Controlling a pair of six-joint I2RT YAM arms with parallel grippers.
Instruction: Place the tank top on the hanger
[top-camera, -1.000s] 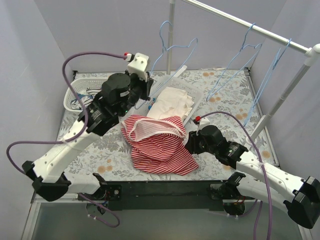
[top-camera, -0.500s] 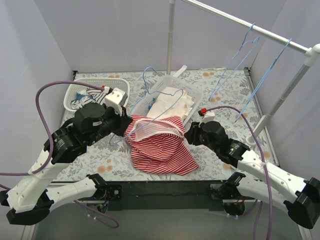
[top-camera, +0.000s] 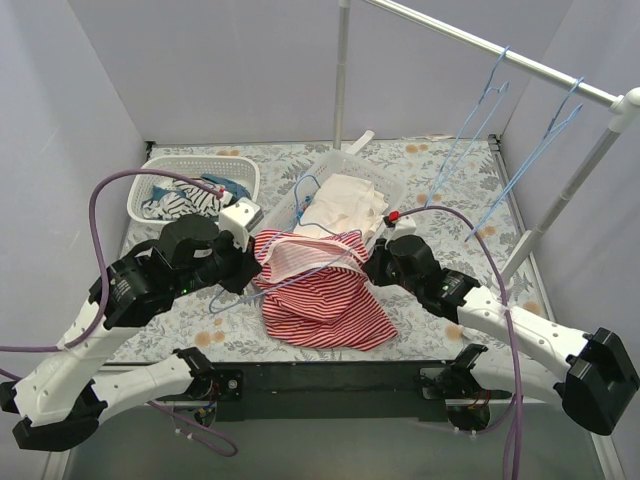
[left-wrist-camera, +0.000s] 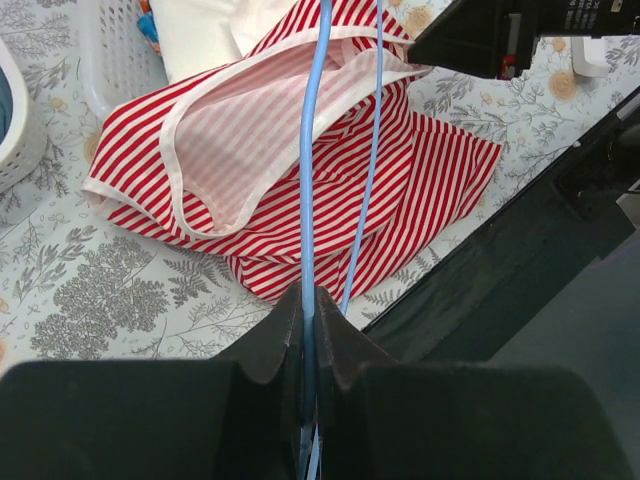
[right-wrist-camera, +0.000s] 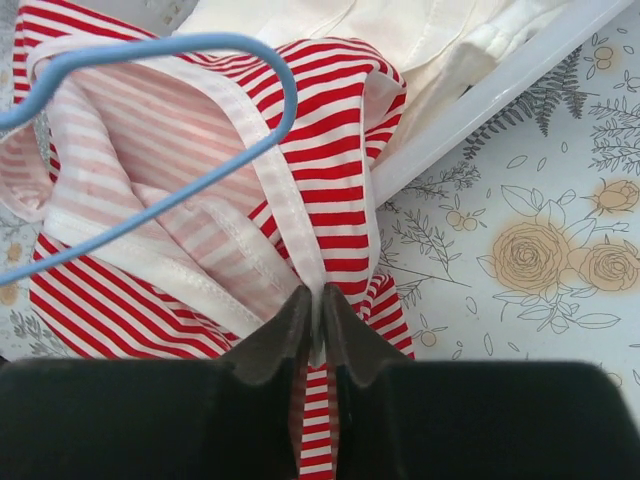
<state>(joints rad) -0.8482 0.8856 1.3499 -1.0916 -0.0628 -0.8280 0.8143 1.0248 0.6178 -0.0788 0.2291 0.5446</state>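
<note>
Top external view: hanger over the cloth, threading not yet done

Nearest the arm bases, the tank top (top-camera: 320, 300) lies crumpled on the table (top-camera: 450, 160), its hem toward the near edge and its white-trimmed opening facing the far side.

At the tank top's left edge, the left gripper (top-camera: 248, 282) has its jaws pressed together on the blue hanger (top-camera: 300, 280). In the left wrist view the wire (left-wrist-camera: 306, 150) runs out of the gripper (left-wrist-camera: 308, 295) across the striped cloth (left-wrist-camera: 420, 190).

At the tank top's right edge, the right gripper (top-camera: 372, 268) pinches the garment. In the right wrist view the jaws (right-wrist-camera: 315, 300) close on the white trim of the tank top (right-wrist-camera: 340, 130), beside the pale lining.

There the hanger's bent end (right-wrist-camera: 170, 42) appears to lie over the opening, not inside it. My reading is that both things are gripped, but the wire is not yet threaded through.

Just beyond the tank top stands a clear bin (top-camera: 390, 185) of cream cloth. Farther off, beyond the tank top's far right, spare hangers (top-camera: 480, 115) hang on a rail (top-camera: 520, 60).

Left to do: feed each hanger shoulder under a strap, then let the garment settle.
</note>
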